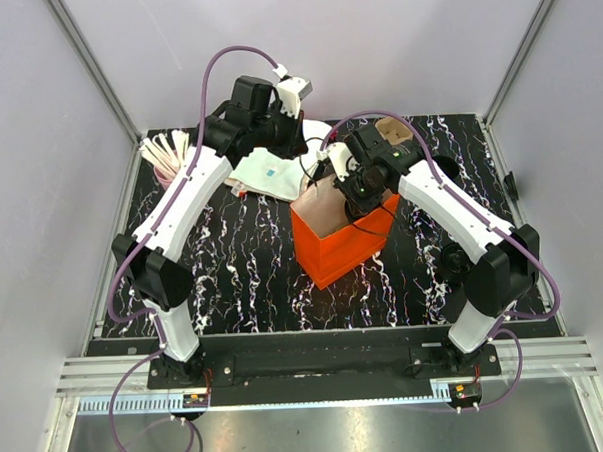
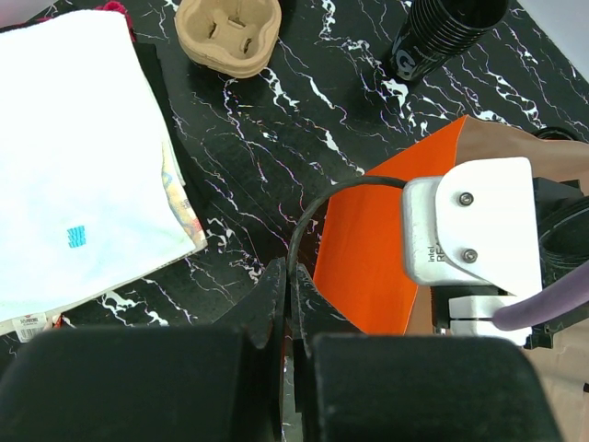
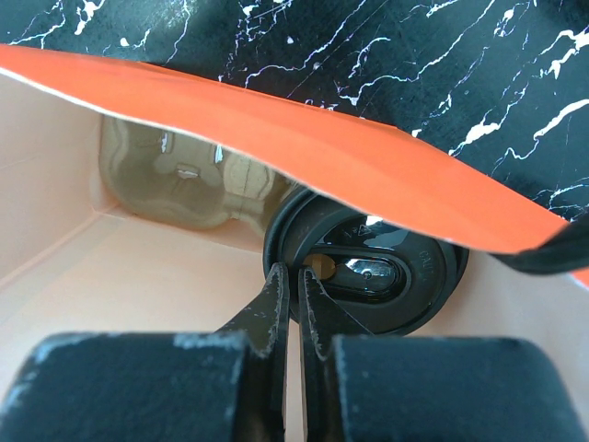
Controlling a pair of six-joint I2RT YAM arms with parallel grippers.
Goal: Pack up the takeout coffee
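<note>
The orange paper bag [image 1: 338, 254] stands open mid-table. My left gripper [image 2: 291, 276] is shut on its thin black handle loop [image 2: 313, 207] at the rim, holding that side up. My right gripper [image 3: 295, 276] reaches down inside the bag [image 3: 276, 110]. It is shut on the rim of the lid of a black takeout coffee cup [image 3: 386, 276], which hangs low in the bag beside a brown cardboard cup tray [image 3: 184, 180] on the bag floor. A second black ribbed cup [image 2: 442, 37] stands on the table beyond the bag.
Another brown cardboard tray [image 2: 227, 32] lies at the back of the table. A stack of white napkins [image 2: 74, 166] lies left of the bag. A pink cup of wooden stirrers [image 1: 168, 152] sits at the back left. Grey walls enclose the table.
</note>
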